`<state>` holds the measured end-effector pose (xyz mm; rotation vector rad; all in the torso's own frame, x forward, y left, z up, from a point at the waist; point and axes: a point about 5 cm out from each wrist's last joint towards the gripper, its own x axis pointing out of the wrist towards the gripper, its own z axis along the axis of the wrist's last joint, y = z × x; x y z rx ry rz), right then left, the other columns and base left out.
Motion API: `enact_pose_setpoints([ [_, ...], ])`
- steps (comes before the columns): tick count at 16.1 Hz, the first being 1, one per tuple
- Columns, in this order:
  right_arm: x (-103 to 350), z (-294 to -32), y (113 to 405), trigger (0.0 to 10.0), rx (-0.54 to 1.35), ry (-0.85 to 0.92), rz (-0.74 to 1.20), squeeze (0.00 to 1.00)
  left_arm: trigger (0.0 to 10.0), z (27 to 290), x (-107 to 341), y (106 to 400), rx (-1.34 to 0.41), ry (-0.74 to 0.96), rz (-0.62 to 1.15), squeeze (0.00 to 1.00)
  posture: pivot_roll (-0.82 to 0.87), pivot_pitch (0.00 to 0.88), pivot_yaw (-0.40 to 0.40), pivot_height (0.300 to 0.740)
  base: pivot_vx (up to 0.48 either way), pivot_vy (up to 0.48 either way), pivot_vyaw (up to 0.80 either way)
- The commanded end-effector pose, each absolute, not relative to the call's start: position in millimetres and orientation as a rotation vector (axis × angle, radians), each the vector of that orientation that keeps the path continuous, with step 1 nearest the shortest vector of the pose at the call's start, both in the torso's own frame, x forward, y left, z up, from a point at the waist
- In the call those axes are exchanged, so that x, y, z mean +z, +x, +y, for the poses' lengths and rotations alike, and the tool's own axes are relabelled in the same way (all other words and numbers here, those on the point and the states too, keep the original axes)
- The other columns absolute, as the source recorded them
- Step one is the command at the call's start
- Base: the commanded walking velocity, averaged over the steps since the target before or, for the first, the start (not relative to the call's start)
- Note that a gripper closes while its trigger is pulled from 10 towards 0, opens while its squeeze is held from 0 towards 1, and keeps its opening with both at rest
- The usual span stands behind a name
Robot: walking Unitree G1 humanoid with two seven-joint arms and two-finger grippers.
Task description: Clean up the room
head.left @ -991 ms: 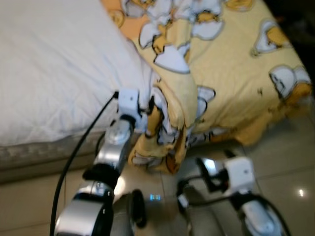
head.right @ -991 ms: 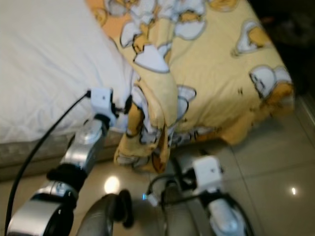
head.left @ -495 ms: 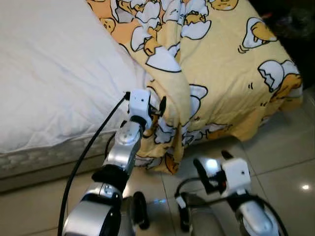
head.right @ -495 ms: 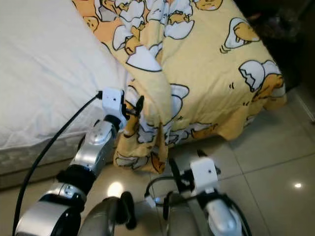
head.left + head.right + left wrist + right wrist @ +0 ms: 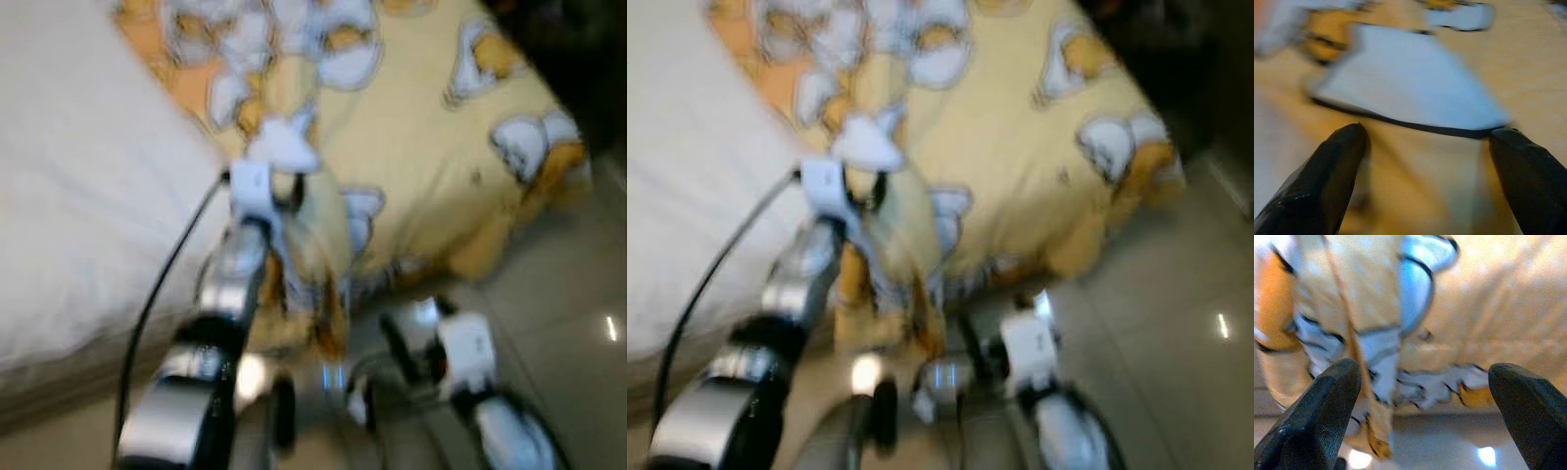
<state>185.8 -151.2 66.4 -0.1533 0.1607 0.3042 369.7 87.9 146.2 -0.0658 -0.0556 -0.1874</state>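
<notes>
Left gripper (image 5: pixel 286 186) reaches up to a fold of the yellow blanket (image 5: pixel 431 127) at the bed's front edge. Its two black fingers (image 5: pixel 1332 176) are spread wide with the cloth between them, not pinched yet. The big white bed (image 5: pixel 78 196) holds the blanket, which hangs over the edge toward the shiny floor (image 5: pixel 578 294). The blanket looks soft, light and floppy, so it will sag and slide. A thick bunched fold is the best place to grab. The right gripper (image 5: pixel 1420 396) waits low near the hanging corner, fingers wide apart.
</notes>
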Motion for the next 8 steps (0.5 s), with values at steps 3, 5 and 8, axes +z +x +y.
enact_pose_setpoints([
  [3,61,-152,176,10.0,0.304,-0.144,0.193,0.00,10.0,85,135,366,-0.203,-0.132,0.003,0.00,-0.30,0.316,0.042,0.731,0.000,0.000,0.00],
  [5,61,-153,176,10.0,0.305,-0.144,0.196,0.00,10.0,77,139,365,-0.237,-0.175,0.006,0.00,-0.31,0.317,0.042,0.731,0.000,0.000,0.00],
  [8,60,-153,174,10.0,0.311,-0.144,0.202,0.00,10.0,70,127,362,-0.236,-0.218,0.084,0.00,-0.31,0.321,0.041,0.731,0.000,0.000,0.00],
])
